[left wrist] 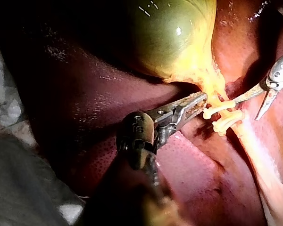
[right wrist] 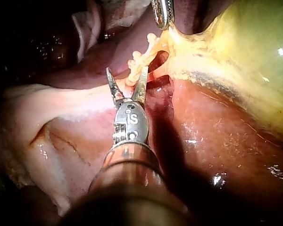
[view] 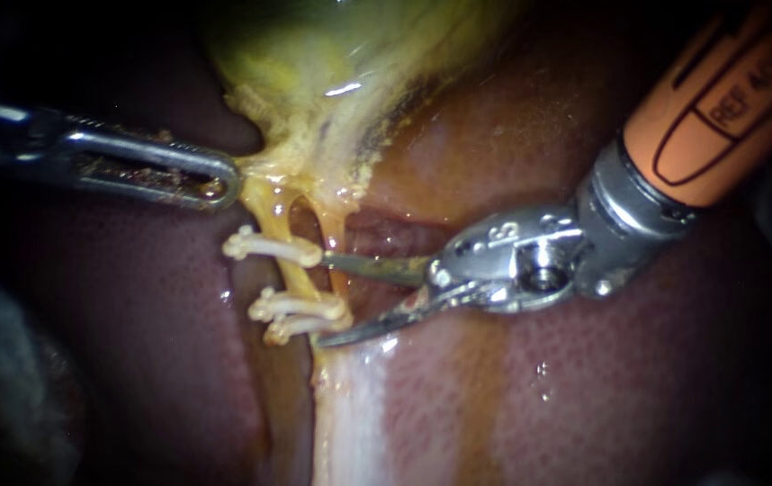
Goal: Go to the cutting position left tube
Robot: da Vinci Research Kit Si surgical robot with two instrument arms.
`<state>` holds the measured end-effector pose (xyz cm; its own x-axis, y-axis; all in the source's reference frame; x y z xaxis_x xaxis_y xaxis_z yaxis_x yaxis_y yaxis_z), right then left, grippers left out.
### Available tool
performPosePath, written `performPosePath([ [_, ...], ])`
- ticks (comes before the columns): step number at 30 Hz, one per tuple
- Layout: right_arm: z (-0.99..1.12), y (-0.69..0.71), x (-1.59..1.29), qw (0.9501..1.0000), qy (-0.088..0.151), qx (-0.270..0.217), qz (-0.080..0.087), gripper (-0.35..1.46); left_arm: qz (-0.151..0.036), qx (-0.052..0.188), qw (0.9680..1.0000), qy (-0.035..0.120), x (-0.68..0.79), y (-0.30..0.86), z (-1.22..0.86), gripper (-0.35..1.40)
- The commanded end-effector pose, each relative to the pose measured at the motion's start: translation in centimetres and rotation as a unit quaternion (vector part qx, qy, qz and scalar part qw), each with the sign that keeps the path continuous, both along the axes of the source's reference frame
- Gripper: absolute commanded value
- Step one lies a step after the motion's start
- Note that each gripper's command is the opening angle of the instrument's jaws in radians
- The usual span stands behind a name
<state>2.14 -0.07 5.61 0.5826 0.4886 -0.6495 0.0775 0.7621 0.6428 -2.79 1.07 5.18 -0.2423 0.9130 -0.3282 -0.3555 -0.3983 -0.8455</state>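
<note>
My left instrument comes in from the left, its jaws shut on the yellow tissue at the gallbladder's lower end, pulling it sideways. Below that, two thin yellow tubes run down. The left tube carries three white clips: an upper clip and a lower pair of clips. My right instrument, with scissor blades and an orange shaft, stands open just right of the tubes. Its upper blade tip sits by the upper clip, its lower one under the pair. In the right wrist view the open blades straddle the clipped tube.
Dark red liver lies all around and under the tubes. A pale band of tissue runs down from the clips. In the left wrist view, the green gallbladder bulges beyond my left instrument, and grey cloth lies beside its shaft.
</note>
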Motion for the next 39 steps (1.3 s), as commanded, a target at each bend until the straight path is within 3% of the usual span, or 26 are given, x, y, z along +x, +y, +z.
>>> performPosePath([
  [1,0.02,0.00,0.02,1.0000,0.000,0.000,0.000,1.42,0.000,0.000,1.0000,0.000,0.00,0.00,0.00,-0.35],
  [6,0.12,0.00,0.08,1.0000,-0.001,0.003,-0.002,1.42,0.000,0.000,1.0000,0.000,0.00,-0.01,-0.01,-0.35],
  [20,0.41,-0.05,0.16,0.9993,0.007,0.012,-0.034,1.42,-0.001,0.000,1.0000,0.001,-0.02,-0.01,-0.01,-0.35],
  [25,0.41,-0.03,0.26,0.9994,0.004,0.012,-0.032,1.42,-0.001,0.000,1.0000,0.001,-0.02,-0.01,-0.01,-0.35],
  [30,0.43,-0.02,0.40,0.9993,0.029,0.018,-0.017,1.43,-0.001,0.000,1.0000,0.001,-0.02,-0.01,-0.01,-0.35],
  [39,0.44,-0.05,0.60,0.9983,0.041,0.040,0.004,1.43,-0.001,0.000,1.0000,0.001,-0.03,-0.01,-0.01,-0.35],
])
